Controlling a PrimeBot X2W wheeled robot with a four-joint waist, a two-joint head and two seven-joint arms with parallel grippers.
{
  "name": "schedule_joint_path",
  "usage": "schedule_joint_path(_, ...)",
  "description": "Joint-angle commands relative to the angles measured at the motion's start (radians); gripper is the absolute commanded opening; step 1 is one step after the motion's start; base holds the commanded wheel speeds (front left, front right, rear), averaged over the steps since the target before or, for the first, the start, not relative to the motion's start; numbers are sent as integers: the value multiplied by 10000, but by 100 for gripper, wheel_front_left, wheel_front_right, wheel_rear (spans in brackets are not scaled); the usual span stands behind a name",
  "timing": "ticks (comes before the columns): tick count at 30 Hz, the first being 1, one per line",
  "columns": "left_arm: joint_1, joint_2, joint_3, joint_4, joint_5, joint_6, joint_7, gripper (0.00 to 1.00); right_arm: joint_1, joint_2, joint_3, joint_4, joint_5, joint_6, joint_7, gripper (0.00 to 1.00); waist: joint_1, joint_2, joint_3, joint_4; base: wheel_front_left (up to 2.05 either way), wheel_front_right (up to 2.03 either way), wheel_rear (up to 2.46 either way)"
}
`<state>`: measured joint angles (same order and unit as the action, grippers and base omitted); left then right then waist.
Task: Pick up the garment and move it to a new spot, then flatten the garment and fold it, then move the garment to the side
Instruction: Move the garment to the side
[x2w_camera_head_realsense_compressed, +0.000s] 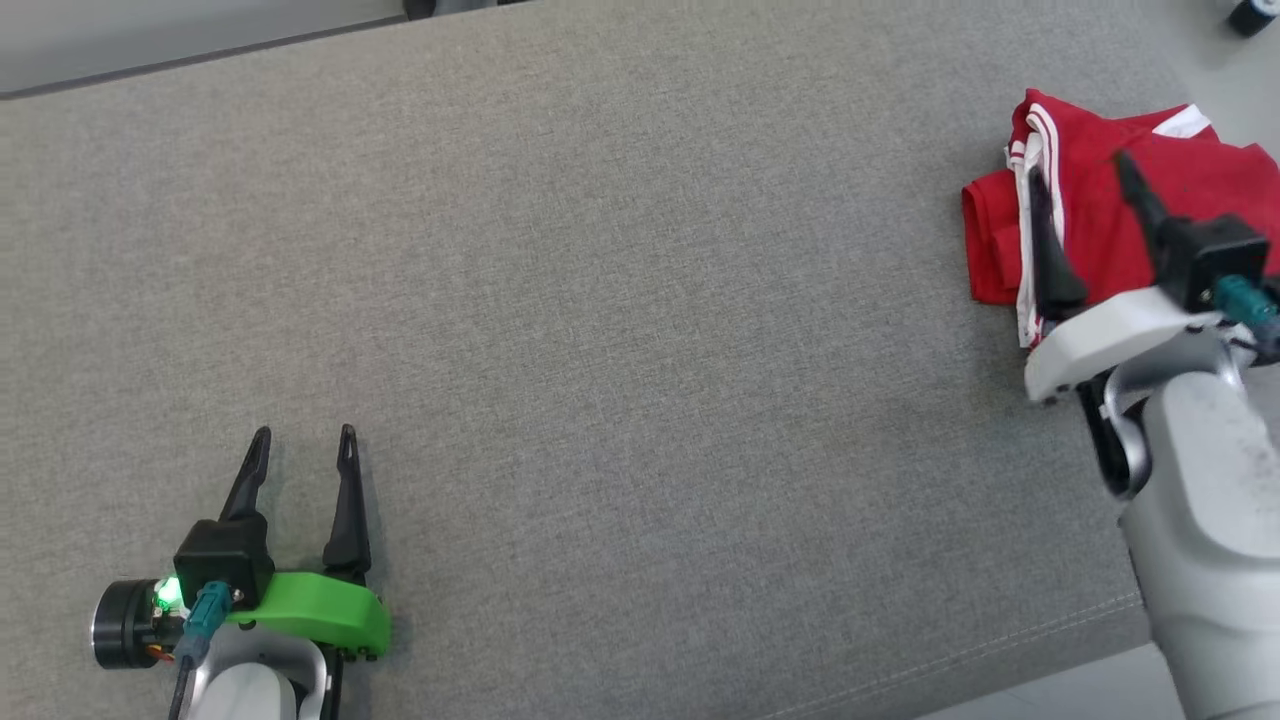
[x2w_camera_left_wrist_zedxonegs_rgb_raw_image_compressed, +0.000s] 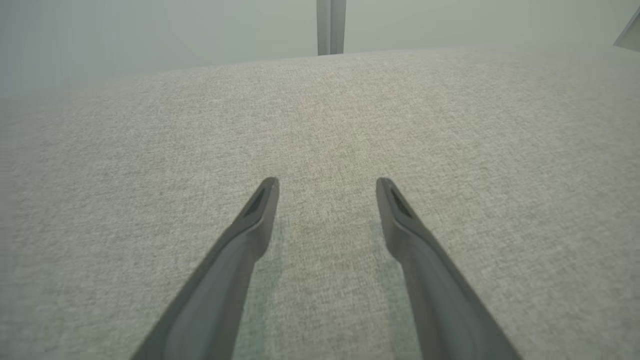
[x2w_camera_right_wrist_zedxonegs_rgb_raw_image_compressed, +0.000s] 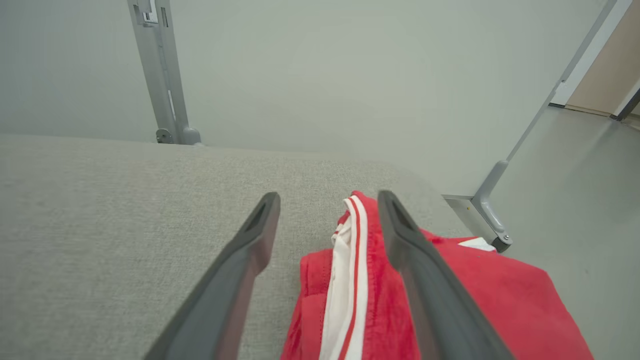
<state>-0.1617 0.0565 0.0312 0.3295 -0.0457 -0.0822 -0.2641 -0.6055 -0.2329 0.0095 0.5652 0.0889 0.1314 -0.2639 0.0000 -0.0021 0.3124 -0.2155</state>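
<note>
Most of the task looks done, by my reading: the garment (x2w_camera_head_realsense_compressed: 1095, 240) lies as a compact folded bundle at the far right edge of the table (x2w_camera_head_realsense_compressed: 620, 300), which suits the final move to the side. Only drawing the arm clear seems left. The cloth is red with white stripes along one edge, layered and slightly rumpled. The right gripper (x2w_camera_head_realsense_compressed: 1078, 167) hangs over it, fingers spread, clamping nothing. The left gripper (x2w_camera_head_realsense_compressed: 305, 432) sits at the table's near left, fingers likewise spread and empty.
</note>
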Motion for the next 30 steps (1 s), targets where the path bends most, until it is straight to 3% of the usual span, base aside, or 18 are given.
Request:
schedule_joint_path(1,169,25,64,16,-58,63,5,100,467,123,278,-258,159,-16,-1,100,0,21,-383,188,0,0,0)
schedule_joint_path(13,1001,-45,-81,118,-520,218,5,100,3022,1247,1329,-709,1061,-16,-2,100,0,21,-1672,1074,0,0,0)
schedule_joint_path(30,2017,-45,-30,211,-687,366,5,100,4413,1733,984,-1067,709,-16,-1,100,0,21,-3126,1812,0,0,0)
